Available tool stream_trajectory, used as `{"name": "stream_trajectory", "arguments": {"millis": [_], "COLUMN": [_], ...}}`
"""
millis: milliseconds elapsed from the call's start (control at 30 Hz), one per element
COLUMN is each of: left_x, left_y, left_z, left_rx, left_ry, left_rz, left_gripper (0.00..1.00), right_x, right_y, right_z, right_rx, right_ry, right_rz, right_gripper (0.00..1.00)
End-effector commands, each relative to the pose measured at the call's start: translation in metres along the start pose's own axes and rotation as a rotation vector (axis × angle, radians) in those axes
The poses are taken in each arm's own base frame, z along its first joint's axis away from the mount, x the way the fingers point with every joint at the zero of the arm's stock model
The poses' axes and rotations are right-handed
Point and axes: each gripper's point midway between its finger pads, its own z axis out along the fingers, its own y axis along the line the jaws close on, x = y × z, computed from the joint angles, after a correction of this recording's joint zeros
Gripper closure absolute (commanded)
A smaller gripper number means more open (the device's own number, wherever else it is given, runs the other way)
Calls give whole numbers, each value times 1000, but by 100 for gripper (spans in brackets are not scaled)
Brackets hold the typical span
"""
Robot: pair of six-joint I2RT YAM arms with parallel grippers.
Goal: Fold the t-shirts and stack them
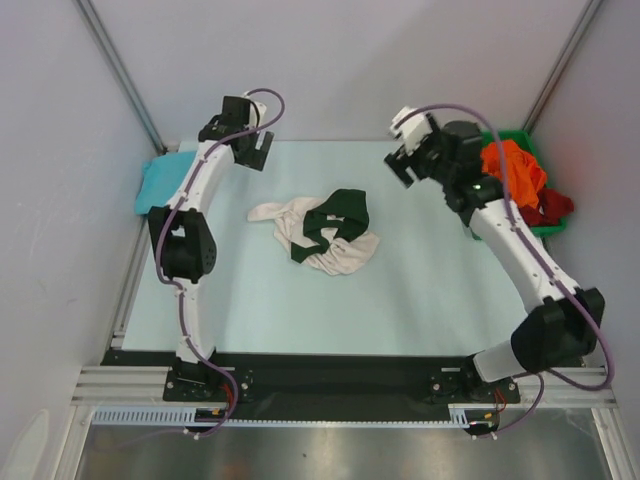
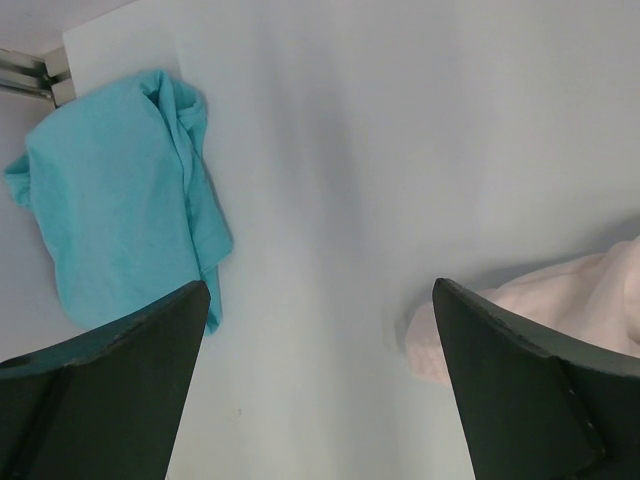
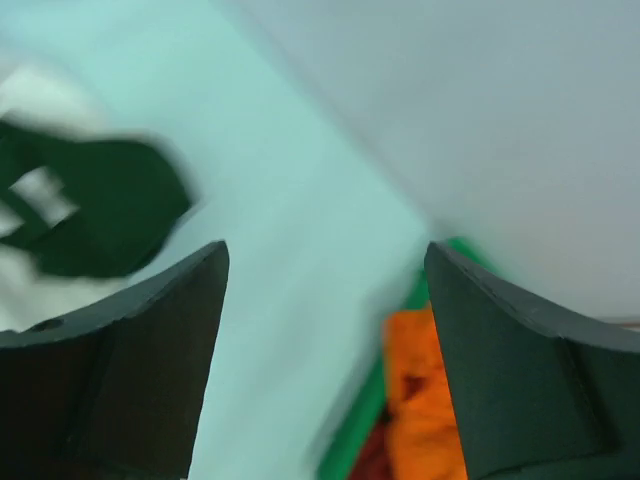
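Cream shirt [image 1: 322,232] with dark green sleeves lies crumpled near the middle of the table [image 1: 430,290], well apart from both arms. The teal shirt [image 1: 160,183] sits at the far left edge. The orange shirt [image 1: 512,168] and dark red shirt [image 1: 555,207] are heaped in the bin [image 1: 548,230] at far right. The left gripper [image 2: 320,285] hovers between the teal and cream shirts, jaws wide apart and empty. The right gripper [image 3: 327,248] hangs left of the bin, jaws apart with nothing between; its view is blurred.

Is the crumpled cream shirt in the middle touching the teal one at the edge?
Apart. The top view shows bare table between the cream shirt and the teal shirt.
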Motion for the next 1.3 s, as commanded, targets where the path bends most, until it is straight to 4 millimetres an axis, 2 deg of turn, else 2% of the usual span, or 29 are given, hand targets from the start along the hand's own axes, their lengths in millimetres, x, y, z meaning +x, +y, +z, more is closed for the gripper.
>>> {"name": "stream_trajectory", "arguments": {"millis": [0,33,67,100,133,200,233,267,333,367,400,433,467,500,533,567,600,633,700,900,933,1067,1267], "left_x": [5,4,15,17,22,38,41,54,64,77,82,86,98,102,111,114,115,116,128,135,135,134,130], "left_y": [3,5,3,3,4,0,1,3,6,2,0,0,-4,-5,-7,-7,-7,-5,-8,-5,-5,-3,-2], "left_z": [-18,-25,-22,-24,-27,-26,-30,-28,-32,-30,-31,-34,-31,-32,-34,-35,-36,-40,-40,-44,-45,-46,-45], "left_rx": [44,49,66,75,86,128,133,136,149,162,173,173,176,177,178,175,170,163,165,139,137,127,126], "left_ry": [2,-4,19,20,29,64,64,94,107,136,140,140,161,162,174,172,166,156,175,170,169,167,167], "left_rz": [-46,-52,-53,-61,-69,-88,-98,-108,-126,-128,-129,-127,-125,-122,-119,-121,-123,-126,-125,-133,-134,-134,-139], "left_gripper": [0,0,0,0,0,0,0,1,2,2,3,4,4,4,4,4,4,4,4,4,4,4,4], "right_x": [63,64,63,63,66,60,67,58,51,55,45,40,42,34,35,32,38,35,41,50,58,69,83], "right_y": [111,127,138,147,165,175,194,194,211,222,222,227,240,242,249,258,269,271,288,314,320,326,324], "right_z": [25,27,30,33,39,45,51,55,60,66,71,73,78,81,82,82,85,86,87,86,89,98,113], "right_rx": [-327,-379,-413,-440,-500,-551,-621,-642,-707,-742,-745,-763,-789,-799,-821,-846,-873,-884,-934,-1007,-1016,-1007,-962], "right_ry": [144,139,138,134,132,120,133,120,106,120,96,80,82,62,71,67,82,83,105,131,149,167,187], "right_rz": [106,112,112,109,93,69,65,37,28,32,27,27,24,13,10,0,-1,-2,-10,-49,-53,-78,-101], "right_gripper": [18,21,23,23,26,27,28,29,31,31,32,32,32,33,34,34,35,35,36,36,36,36,36]}}
